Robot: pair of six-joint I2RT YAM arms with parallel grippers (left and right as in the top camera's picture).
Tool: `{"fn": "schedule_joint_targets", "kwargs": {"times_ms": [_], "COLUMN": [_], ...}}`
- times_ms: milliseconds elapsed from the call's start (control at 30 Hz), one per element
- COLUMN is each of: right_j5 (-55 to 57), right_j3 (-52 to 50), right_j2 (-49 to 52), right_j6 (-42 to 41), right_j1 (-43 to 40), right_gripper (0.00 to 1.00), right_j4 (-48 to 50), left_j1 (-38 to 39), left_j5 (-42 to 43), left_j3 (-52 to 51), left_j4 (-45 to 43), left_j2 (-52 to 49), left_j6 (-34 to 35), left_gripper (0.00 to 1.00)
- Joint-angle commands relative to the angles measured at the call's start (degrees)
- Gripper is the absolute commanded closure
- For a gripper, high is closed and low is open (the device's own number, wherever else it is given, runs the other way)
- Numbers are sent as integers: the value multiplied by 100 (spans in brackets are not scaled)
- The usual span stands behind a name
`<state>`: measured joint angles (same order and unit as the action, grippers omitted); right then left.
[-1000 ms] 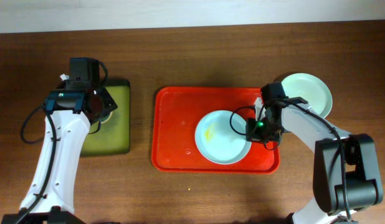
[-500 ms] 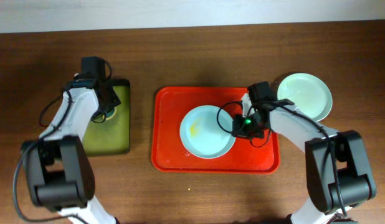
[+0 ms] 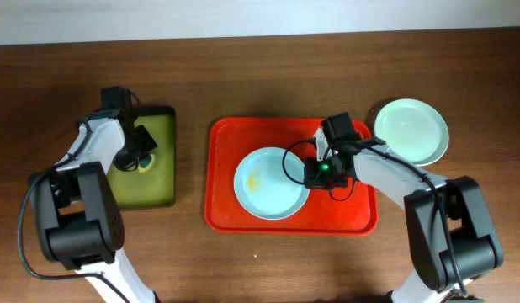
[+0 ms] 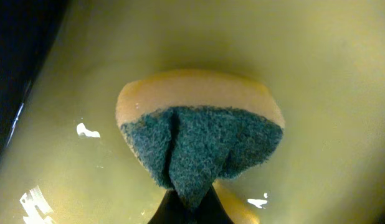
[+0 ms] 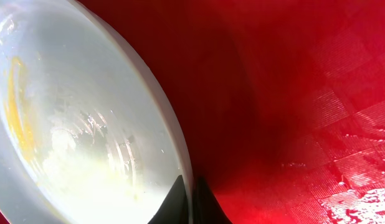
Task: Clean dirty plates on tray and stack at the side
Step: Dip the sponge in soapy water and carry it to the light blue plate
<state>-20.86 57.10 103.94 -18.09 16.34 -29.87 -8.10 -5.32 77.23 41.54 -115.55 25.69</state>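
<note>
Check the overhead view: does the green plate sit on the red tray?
No, the green plate rests on the table, beside the tray.

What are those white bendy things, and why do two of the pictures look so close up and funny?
Those are two robot arms at a wooden table. Each ends in a gripper, a pincher with two fingers. The wide picture looks down from above. The other two come from tiny cameras on the wrists, so everything looks huge. The left gripper pinches a sponge, yellow with a blue-green scrubby side, over a small tray with a yellow-green inside. The right gripper pinches the rim of a pale blue plate lying on the red tray. That plate has a yellow smear. A pale green plate sits on the table beside the red tray.
</note>
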Motion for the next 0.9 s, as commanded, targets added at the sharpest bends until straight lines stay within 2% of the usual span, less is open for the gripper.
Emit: {"fn": "schedule_joint_targets", "kwargs": {"times_ms": [0,133,267,367,433,633,867], "right_j5": [162,162,160,162,162,7,-170], "right_j3": [-70,-70,-70,-70,-70,-70,-70], "right_j2": [133,133,133,138,146,157,157], "right_j6": [-46,-46,-46,-42,-44,-42,-22], "right_j1": [66,63,66,66,66,280,319], "right_gripper": [96,96,96,96,96,96,96], "right_j4": [33,109,166,168,214,334,367], "left_j1": [-70,-15,96,286,584,1921,2621], "left_j5": [109,391,1530,2028,2260,2312,2293], "left_j3": [468,975,1036,1034,933,221,-481], "left_j4": [621,1198,1290,1624,1755,1464,778], "left_j2": [201,824,1482,1604,1582,1499,1484], "left_j6": [-96,-170,-743,-752,-1054,-1154,-715], "left_gripper": [100,100,100,100,100,100,100]}}
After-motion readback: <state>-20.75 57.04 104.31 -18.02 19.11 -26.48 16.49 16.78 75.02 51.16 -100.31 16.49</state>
